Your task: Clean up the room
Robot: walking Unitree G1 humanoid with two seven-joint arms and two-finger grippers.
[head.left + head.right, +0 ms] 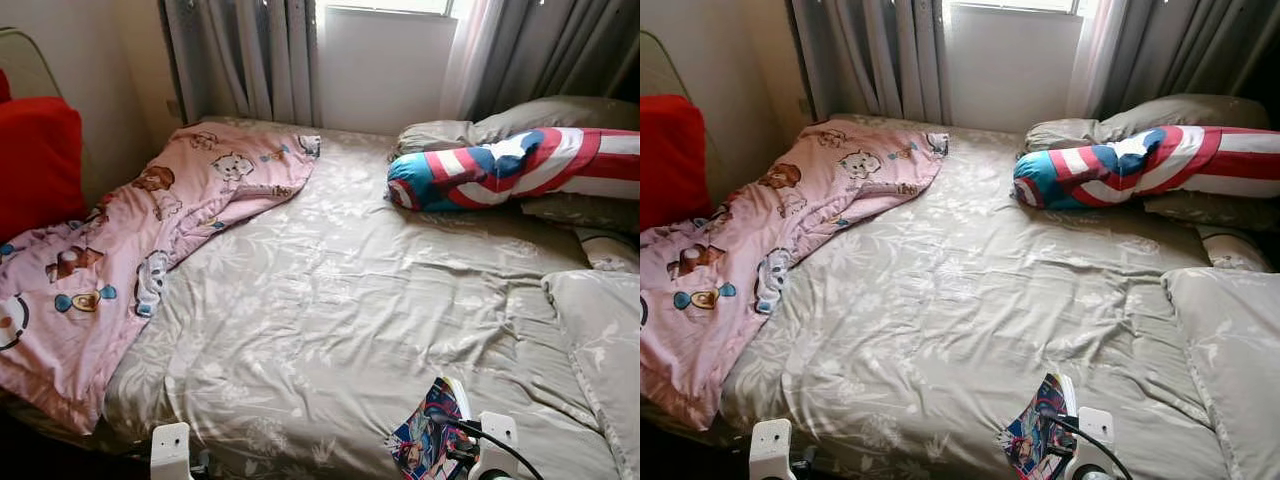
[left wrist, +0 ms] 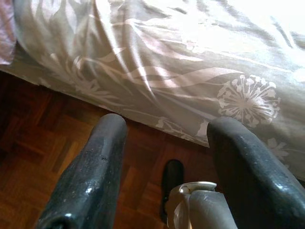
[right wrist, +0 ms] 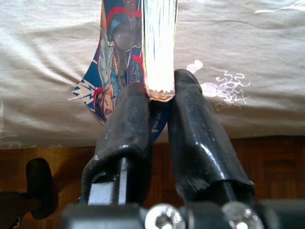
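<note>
Now right tool (image 3: 159, 98) gripping comic book (image 3: 119, 52), bed (image 1: 330, 320)

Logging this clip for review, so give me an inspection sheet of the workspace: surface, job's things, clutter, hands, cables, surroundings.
Surface: bed under a rumpled grey floral cover.
Job's things: comic book, bright cover, near the bed's front edge, held edge-up.
Clutter: pink cartoon blanket heaped along the bed's left side; striped red, white and blue bolster on grey pillows at the right.
Hands: right hand shut on the comic book; left hand open, low by the bed's edge above the wooden floor.
Cables: black cable at the right wrist.
Surroundings: grey curtains, window, red cushion at left.
</note>
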